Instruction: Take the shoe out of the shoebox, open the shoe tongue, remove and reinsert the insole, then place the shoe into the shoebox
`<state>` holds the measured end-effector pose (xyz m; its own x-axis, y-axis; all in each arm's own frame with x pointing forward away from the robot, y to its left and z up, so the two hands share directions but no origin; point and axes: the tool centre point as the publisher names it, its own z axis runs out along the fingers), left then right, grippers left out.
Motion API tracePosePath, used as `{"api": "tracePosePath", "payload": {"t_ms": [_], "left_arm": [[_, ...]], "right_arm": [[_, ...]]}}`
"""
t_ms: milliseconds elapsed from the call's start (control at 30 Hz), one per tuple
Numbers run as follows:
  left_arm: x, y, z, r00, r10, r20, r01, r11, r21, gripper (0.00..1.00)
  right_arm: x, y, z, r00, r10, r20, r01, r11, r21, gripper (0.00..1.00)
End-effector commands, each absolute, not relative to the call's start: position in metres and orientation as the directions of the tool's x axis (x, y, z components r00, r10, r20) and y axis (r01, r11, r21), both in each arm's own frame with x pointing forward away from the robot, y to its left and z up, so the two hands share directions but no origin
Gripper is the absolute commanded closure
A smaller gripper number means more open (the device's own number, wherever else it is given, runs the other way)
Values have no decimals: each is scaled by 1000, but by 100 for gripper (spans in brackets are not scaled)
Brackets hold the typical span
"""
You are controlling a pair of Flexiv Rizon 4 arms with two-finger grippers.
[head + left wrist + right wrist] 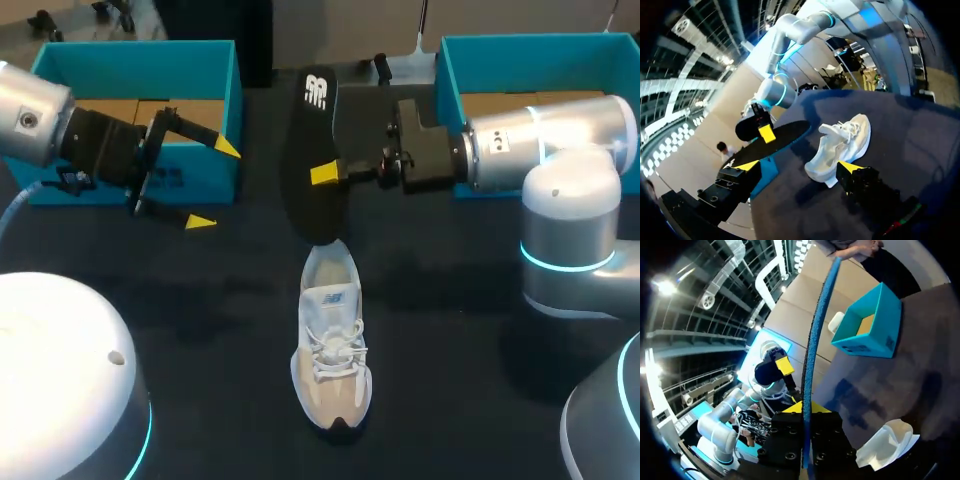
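Right gripper (325, 175) is clamped on the long edge of the black insole (312, 140), roughly mid-length, and holds it above the bench (200, 320). In the right wrist view the insole (812, 340) runs edge-on between the fingers, its blue underside showing. One end points at the heel opening of the white shoe (331, 350); whether it touches the collar cannot be told. The shoe stands upright on its sole at the middle of the bench, laces up, toe toward the robot, well apart from the left shoebox (205, 160) and the right shoebox (447, 95).

Left gripper (213, 185) hangs in front of the left shoebox with its fingers wide apart and nothing between them.

The insole is probably light, thin and floppy. A mid-length pinch will let both ends sag, so feeding it in likely calls for a steep tilt, toe end first. The shoe looks soft and light and could slide or tip when pushed. The free gripper would do best to pin it at the heel collar or pull the tongue open.
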<state>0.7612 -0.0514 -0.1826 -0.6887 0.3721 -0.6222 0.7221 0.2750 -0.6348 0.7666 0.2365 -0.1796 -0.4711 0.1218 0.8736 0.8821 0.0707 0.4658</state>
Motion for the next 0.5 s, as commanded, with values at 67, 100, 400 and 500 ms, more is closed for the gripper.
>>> {"api": "tracePosePath", "payload": {"t_ms": [67, 100, 400, 500], "left_arm": [[756, -54, -175, -821, 345, -455, 570, 443, -692, 0], [756, -54, -175, -821, 345, -455, 570, 443, -692, 0], [752, -69, -188, -841, 379, -385, 539, 540, -646, 0], [752, -76, -199, -876, 371, -308, 480, 609, -632, 0]], "right_arm": [[763, 237, -179, -471, 129, 873, 882, 63, 466, 100], [763, 237, -179, -471, 129, 873, 882, 63, 466, 100], [763, 237, -179, -471, 129, 873, 882, 63, 466, 100], [764, 232, -184, -534, 154, 831, 845, 58, 532, 100]]}}
